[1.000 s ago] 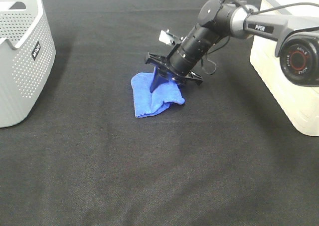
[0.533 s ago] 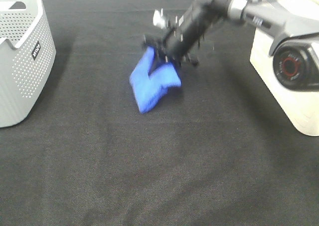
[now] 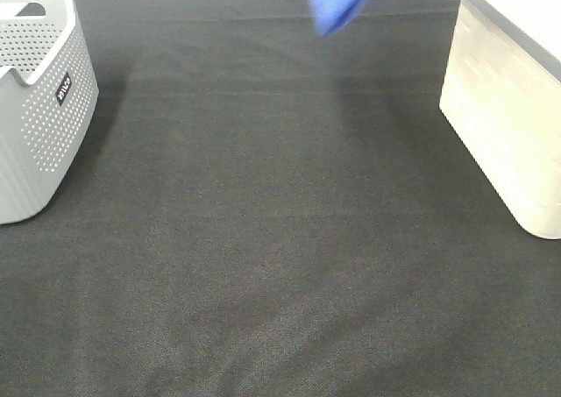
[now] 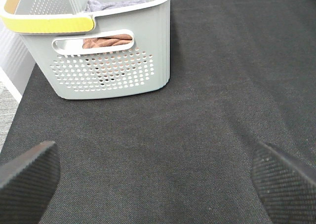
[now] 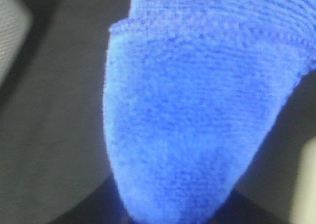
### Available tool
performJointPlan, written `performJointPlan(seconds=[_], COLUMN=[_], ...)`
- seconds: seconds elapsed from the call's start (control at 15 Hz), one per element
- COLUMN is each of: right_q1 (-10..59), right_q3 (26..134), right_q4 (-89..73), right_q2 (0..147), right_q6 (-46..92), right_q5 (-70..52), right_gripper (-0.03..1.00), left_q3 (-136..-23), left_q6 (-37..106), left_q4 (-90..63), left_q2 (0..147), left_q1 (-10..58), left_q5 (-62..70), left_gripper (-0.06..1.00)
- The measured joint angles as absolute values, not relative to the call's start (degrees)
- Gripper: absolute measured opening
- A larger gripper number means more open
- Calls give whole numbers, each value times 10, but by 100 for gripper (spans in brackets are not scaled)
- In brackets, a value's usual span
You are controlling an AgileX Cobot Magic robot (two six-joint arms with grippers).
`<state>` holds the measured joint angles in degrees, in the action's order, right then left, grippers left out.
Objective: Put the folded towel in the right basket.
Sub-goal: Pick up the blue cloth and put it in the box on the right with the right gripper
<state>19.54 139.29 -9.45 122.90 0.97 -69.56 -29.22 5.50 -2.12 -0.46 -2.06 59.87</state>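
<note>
table (image 3: 280, 265): black matte cloth, flat, running edge to edge; a bit of grey floor shows beyond it.
right basket (image 3: 504, 125): white, at the right edge; the goal, well apart from the towel.
left basket (image 3: 39, 108): grey, perforated, off to the left.
towel (image 3: 340, 1): blue, folded, in the air at the far side, probably high to clear the rim.
right gripper: hidden behind the towel; judged clamped on it.
left gripper (image 4: 155, 184): fingers wide apart, empty, idle near the left basket.

I read the towel (image 5: 197, 110) as fuzzy blue cloth, ribbed knit, and the tabletop (image 3: 280, 239) as matt black woven fabric. Left basket (image 4: 113, 70) is matt grey perforated plastic, right basket (image 3: 500, 108) smooth pale plastic; left fingers (image 4: 281, 184) have finely textured dark pads.
</note>
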Motion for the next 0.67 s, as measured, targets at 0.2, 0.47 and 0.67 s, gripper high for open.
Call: performJointPlan(seconds=[0.2,0.47,0.67], right_q1=[62,-66,-112], right_q3=[1266,1193,1190], right_q4=[-54,-57,-86], right_q2=[1098,1092,1125], right_q6=[9,5,25], right_q5=[-696,-701,-701], right_gripper=[22,22,36], left_q3=[-292,-292,-292], left_q6=[55,55,55], left_q4=[-21,-19,-18], left_q2=[-5,-5,-5], left_q1=[-21,-21,-21], left_q5=[599,599,599], left_gripper=[98,98,98])
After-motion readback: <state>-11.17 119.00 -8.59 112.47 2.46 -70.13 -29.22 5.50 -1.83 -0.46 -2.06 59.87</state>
